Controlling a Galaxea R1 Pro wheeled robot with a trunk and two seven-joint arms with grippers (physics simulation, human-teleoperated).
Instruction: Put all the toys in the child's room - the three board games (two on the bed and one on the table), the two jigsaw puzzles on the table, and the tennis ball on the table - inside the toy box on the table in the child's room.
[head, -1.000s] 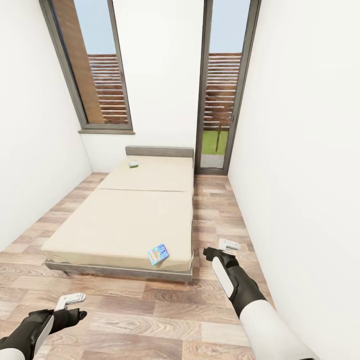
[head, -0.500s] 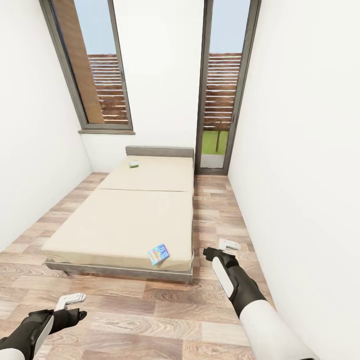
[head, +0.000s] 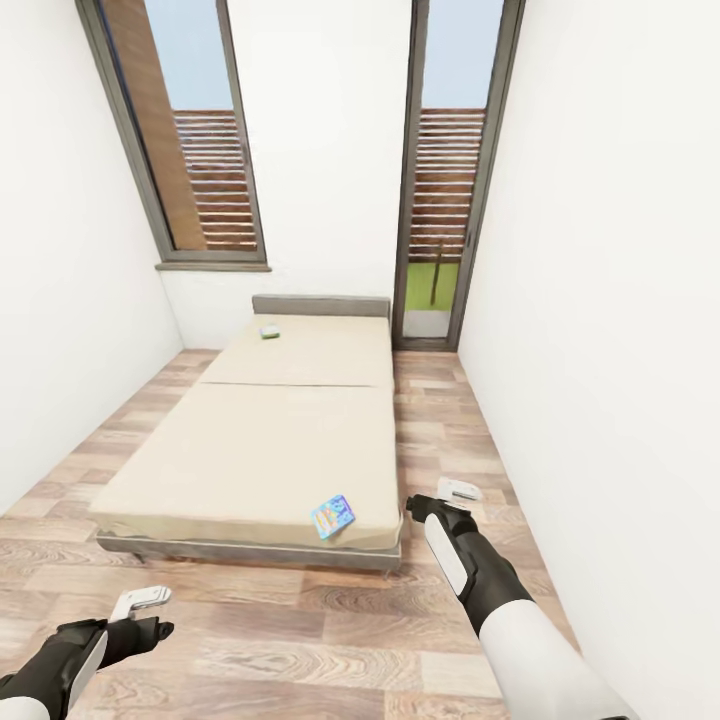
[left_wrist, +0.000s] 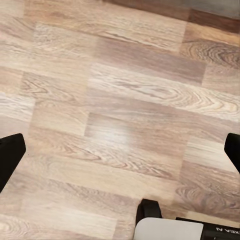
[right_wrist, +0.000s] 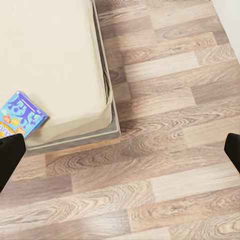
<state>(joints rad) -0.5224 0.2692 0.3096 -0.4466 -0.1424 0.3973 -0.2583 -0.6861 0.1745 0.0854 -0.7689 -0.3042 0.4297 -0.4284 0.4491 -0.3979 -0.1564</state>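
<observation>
A narrow white-walled room with a wood-plank floor (head: 300, 640) is seen, and the bed (head: 260, 450) is taken as landmark. Nearest, short of the bed's foot, the left claw (head: 140, 598) is held over bare floor with its fingers spread wide, nothing gripped. Off the bed's right foot corner, the right claw (head: 458, 490) is likewise held released and empty above the floor. A blue board game (head: 333, 516) lies flat on the mattress at that right foot corner. A second, pale green board game (head: 268, 331) lies by the grey headboard (head: 320, 305). Beyond the bed, a window (head: 205, 140) and a glass door (head: 445, 170) are seen.
</observation>
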